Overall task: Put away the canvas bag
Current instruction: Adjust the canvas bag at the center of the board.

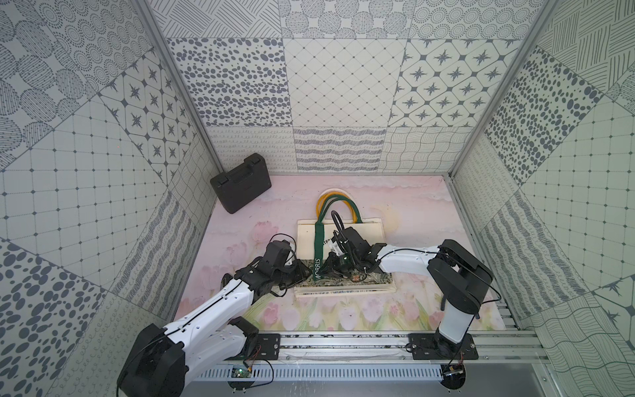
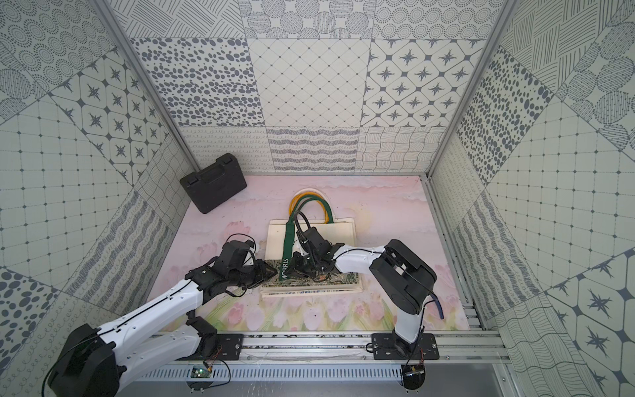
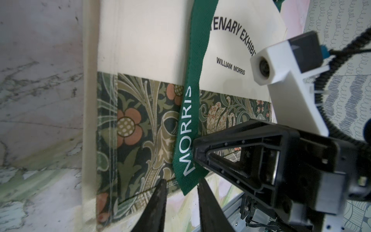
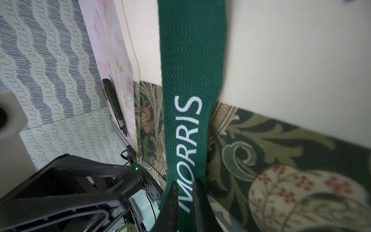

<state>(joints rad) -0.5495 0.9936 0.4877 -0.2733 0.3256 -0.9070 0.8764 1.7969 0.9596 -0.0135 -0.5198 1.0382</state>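
Observation:
The cream canvas bag lies flat on the pink mat, with a floral band along its near edge and green and yellow handles at its far edge. A green strap printed MORRIS runs over the bag toward the front. My right gripper is part open around the strap near its end. My left gripper is at the bag's near left corner. Its jaws are open, and the strap's tip hangs between them, against one finger only.
A black hard case leans in the back left corner. Patterned walls close in three sides. The metal rail with both arm bases runs along the front edge.

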